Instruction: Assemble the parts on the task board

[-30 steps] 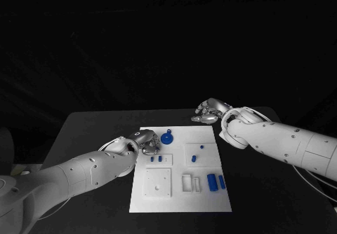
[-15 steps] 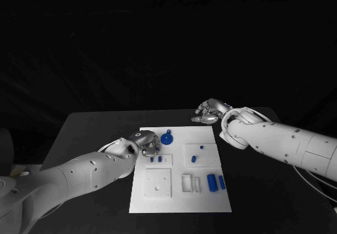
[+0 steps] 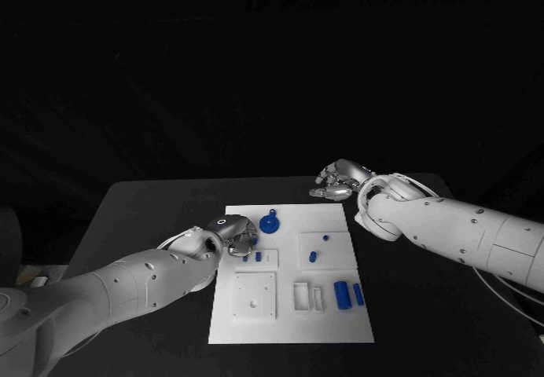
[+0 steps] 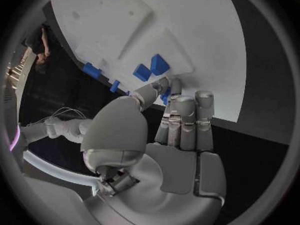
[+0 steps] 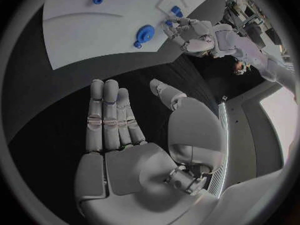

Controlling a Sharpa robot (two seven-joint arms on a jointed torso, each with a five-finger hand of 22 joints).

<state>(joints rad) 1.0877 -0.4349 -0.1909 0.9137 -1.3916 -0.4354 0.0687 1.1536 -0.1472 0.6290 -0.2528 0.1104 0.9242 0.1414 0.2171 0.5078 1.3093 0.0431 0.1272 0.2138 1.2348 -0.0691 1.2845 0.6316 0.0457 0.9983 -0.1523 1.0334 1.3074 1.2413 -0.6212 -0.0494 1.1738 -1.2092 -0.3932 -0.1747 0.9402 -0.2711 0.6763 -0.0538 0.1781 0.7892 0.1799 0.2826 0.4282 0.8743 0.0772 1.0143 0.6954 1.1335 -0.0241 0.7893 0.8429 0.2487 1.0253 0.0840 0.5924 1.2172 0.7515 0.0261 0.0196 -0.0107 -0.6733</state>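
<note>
The table (image 3: 148, 204) is black and flat, with a straight back edge. Behind it the room is very dark, almost all black, and no wall can be made out there. The far corners of the table stand out against that dark. In the right wrist view, a bright pale patch (image 5: 278, 110) like a lit wall or window sits at the edge of the circle. Near it there is some cluttered stuff (image 5: 250, 5), too small to tell what it is.
</note>
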